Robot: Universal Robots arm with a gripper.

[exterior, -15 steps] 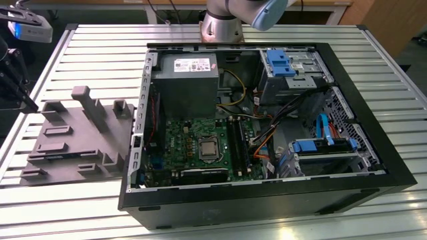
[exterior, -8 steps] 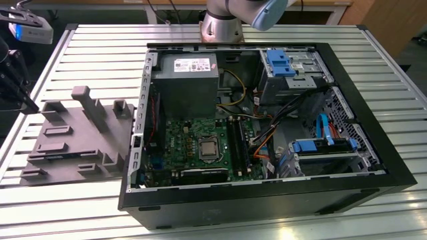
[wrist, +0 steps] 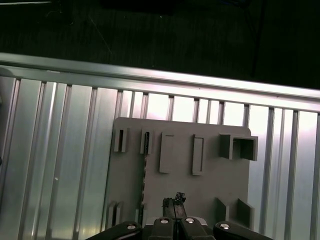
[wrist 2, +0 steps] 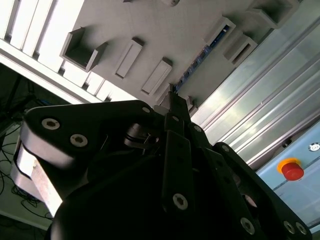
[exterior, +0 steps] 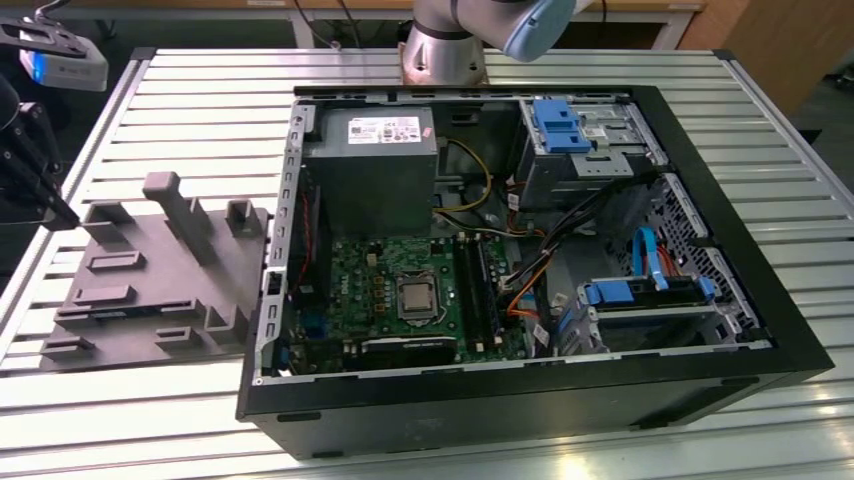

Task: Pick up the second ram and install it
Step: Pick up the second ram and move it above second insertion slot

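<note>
Pick-up step: the hand, closed together and empty, hovers near the ram in its holder; grasping needs it opened astride the ram.

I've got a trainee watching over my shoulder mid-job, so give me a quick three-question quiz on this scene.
1. True or false: the gripper is shut and empty.
2. The second ram lies: A) in the grey fixture; B) in the gripper; C) in the computer case.
3. Fill in: the computer case lies with its side ____.
Key: 1 true; 2 A; 3 open.
</note>
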